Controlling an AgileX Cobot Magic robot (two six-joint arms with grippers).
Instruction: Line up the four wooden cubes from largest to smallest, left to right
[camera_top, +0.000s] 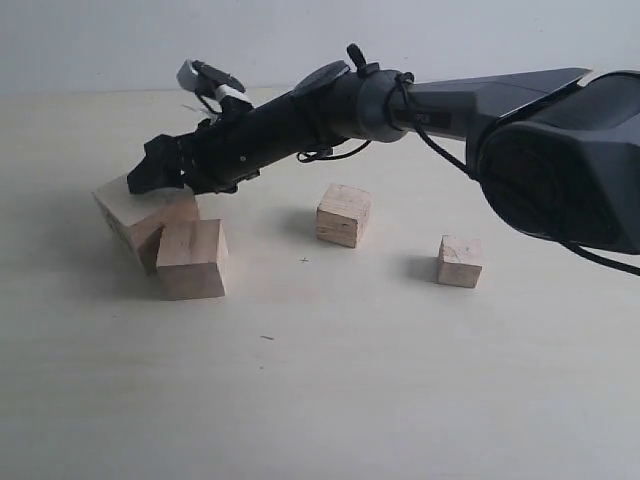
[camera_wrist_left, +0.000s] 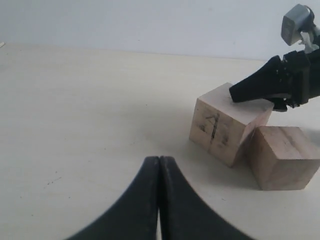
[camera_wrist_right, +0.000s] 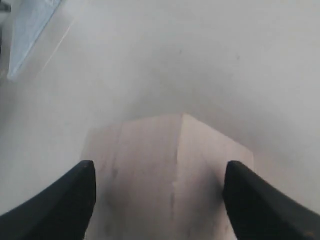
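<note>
Through the right wrist camera I see one wooden cube (camera_wrist_right: 150, 155) close up, an edge turned toward me and faint grain on both pale faces. My right gripper (camera_wrist_right: 159, 165) has its dark jaws spread wide, one at each side of the cube. Pale bench (camera_wrist_right: 210, 60) lies beyond. Farther off sits a blurred bluish-white strip (camera_wrist_right: 30, 35); I can't identify it.

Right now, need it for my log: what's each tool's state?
Left tool: closed, empty.
Right tool: closing on the tilted largest cube.
</note>
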